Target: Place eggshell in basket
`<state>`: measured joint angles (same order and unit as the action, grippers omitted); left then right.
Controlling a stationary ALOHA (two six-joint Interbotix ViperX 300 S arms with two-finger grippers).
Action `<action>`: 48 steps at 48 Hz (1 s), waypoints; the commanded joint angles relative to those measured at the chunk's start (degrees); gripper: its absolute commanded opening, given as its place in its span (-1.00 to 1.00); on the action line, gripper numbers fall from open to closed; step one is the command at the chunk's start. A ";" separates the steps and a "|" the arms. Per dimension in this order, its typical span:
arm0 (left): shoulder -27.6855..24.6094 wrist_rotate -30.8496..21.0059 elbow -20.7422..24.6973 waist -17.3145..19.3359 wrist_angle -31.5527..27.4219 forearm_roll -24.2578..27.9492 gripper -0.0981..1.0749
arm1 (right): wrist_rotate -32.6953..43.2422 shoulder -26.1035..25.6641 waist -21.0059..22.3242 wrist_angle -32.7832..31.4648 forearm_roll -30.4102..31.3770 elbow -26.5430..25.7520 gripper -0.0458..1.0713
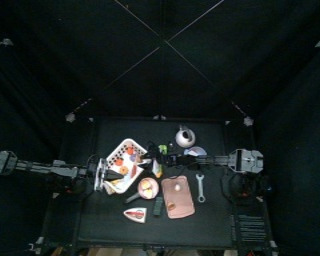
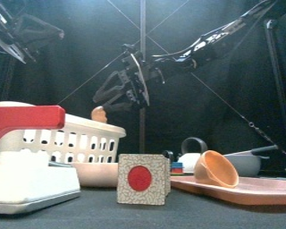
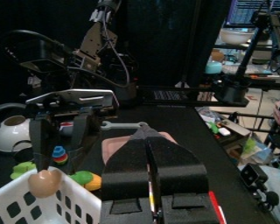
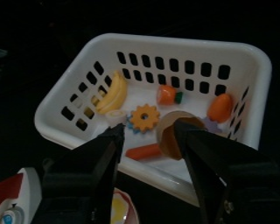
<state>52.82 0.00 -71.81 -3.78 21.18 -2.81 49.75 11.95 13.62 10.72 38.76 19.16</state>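
Right wrist view, from my remote station: the right gripper (image 4: 152, 133) clamps its two jaws on the one brown eggshell (image 4: 175, 138), held over the single white basket (image 4: 73, 89). That basket already carries one yellow piece (image 4: 113, 92), one orange gear-shaped piece (image 4: 143, 116) and three orange-red pieces. In the front view I see the eggshell just above the basket's rim, while the left gripper (image 3: 150, 164), its two jaws drawn narrow together, sits near a corner of the basket.
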 commanded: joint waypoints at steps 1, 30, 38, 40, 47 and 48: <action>-0.18 0.00 0.35 0.00 0.53 -0.18 -0.80 | -0.09 -1.05 0.44 -1.67 -0.09 -0.79 0.71; -0.18 0.00 0.44 0.00 0.53 -0.18 -0.80 | -0.44 -1.14 -0.70 -5.80 0.26 -0.97 0.73; -0.18 0.09 0.53 0.00 0.53 -0.18 -0.80 | -0.18 -1.76 -1.41 -5.80 0.26 -0.53 0.73; -0.18 0.18 0.53 0.00 0.53 -0.18 -0.80 | -0.18 -2.37 -1.67 -5.80 0.26 -0.35 0.73; -0.18 0.18 0.70 0.00 0.53 -0.18 -0.80 | 0.00 -4.75 -3.25 -5.80 -0.09 1.76 0.73; -0.18 0.18 0.62 0.00 0.53 -0.18 -0.80 | 0.00 -5.36 -3.60 -5.80 0.00 2.20 0.73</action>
<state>52.82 0.00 -72.33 -3.78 21.18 -2.81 49.66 10.81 11.07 4.75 38.85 20.83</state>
